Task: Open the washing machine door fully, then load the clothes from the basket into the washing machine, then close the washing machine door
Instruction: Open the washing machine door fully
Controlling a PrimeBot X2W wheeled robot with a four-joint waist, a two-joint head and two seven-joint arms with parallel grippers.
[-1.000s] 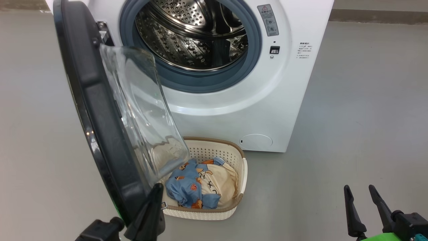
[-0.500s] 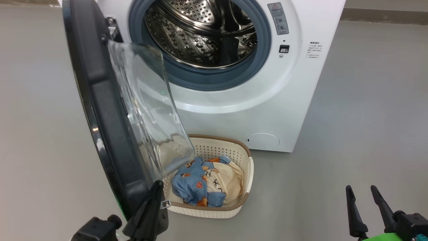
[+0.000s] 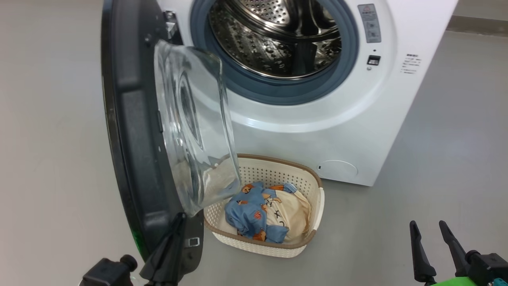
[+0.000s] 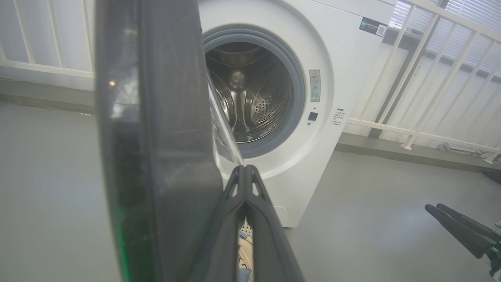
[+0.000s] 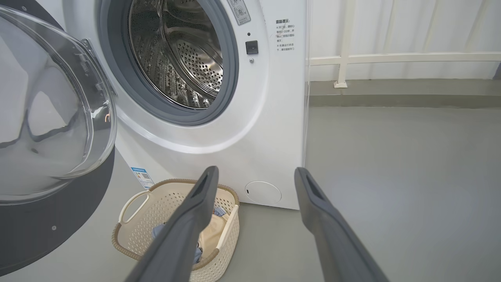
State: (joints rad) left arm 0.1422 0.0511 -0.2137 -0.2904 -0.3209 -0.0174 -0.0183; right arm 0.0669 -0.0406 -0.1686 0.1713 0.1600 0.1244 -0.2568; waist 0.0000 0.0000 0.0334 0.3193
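The left hand [image 3: 179,224], its two fingers pressed tight together with nothing between them, lies against the lower inner face of the door [image 3: 133,131]. The door stands swung wide off the washing machine [image 3: 325,135]. Just to the right of that hand, the basket [image 3: 278,159] sits on the floor [image 3: 436,159] with the clothes [image 3: 254,210] inside. Well beyond it, the right hand [image 3: 428,226] is spread open and empty.

Soft, even light fills the room. Pale reflections streak the large round black-rimmed glass door [image 3: 166,131]; highlights speckle the perforated steel drum [image 3: 274,43]. Left wrist view: slatted window blinds [image 4: 475,15] glow at 2 o'clock; the door's near edge blurs.
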